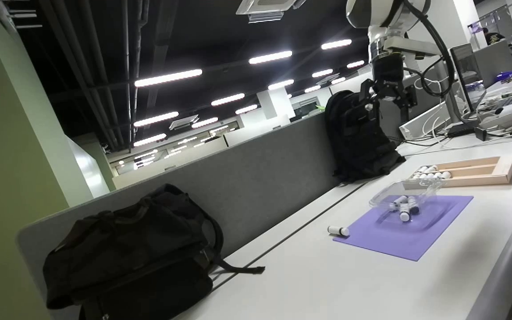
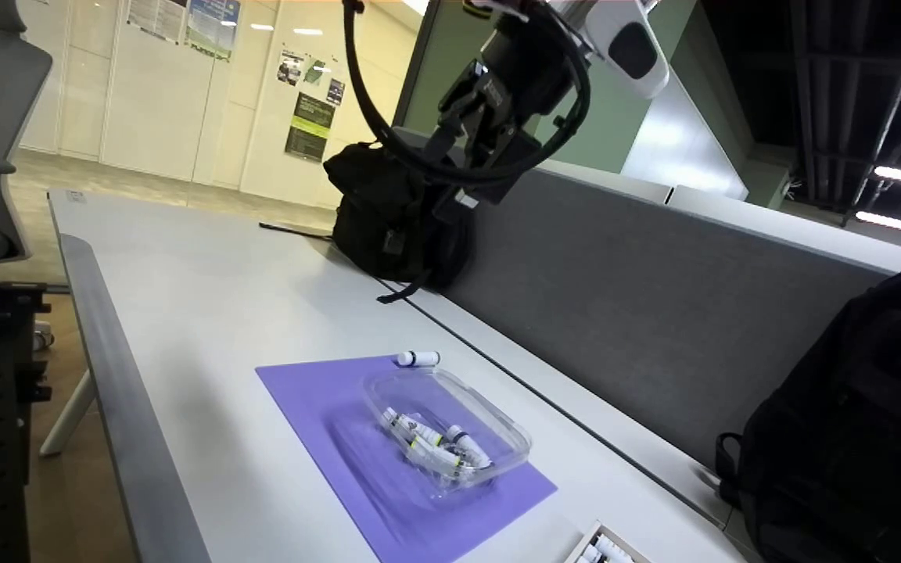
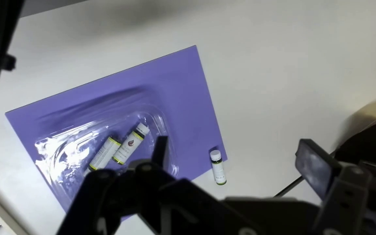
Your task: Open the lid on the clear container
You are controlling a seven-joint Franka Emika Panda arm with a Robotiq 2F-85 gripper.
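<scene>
clear container (image 2: 509, 457): resting on the purple sheet (image 2: 302, 391), toward its right part in an exterior view; it shows in all three views.
lid: cannot be told apart from the container's see-through plastic, so on or off is unclear.
inner vials (image 3: 128, 147): several, lying tumbled in the container, with white caps and pale labels banded in yellow; in the wrist view two lie slanted, side by side.
end effector (image 3: 237, 160): released, its two fingers (image 3: 315, 166) spread well apart; it hangs high above the white worktop (image 2: 184, 313), well apart from the container.
loose vial (image 2: 418, 359): on its side at the sheet's far right corner in an exterior view, cap over the purple, base out on the worktop.
wooden tray (image 1: 505, 171): to the right and far side of the sheet in an exterior view; more vials (image 1: 427, 169) lie bunched at its left end.
near backpack (image 1: 136, 258): black, slumped at the left in an exterior view, before the grey partition (image 1: 278, 155).
far backpack (image 1: 354, 133): black, standing farther along that partition, partly hidden by the end effector.
</scene>
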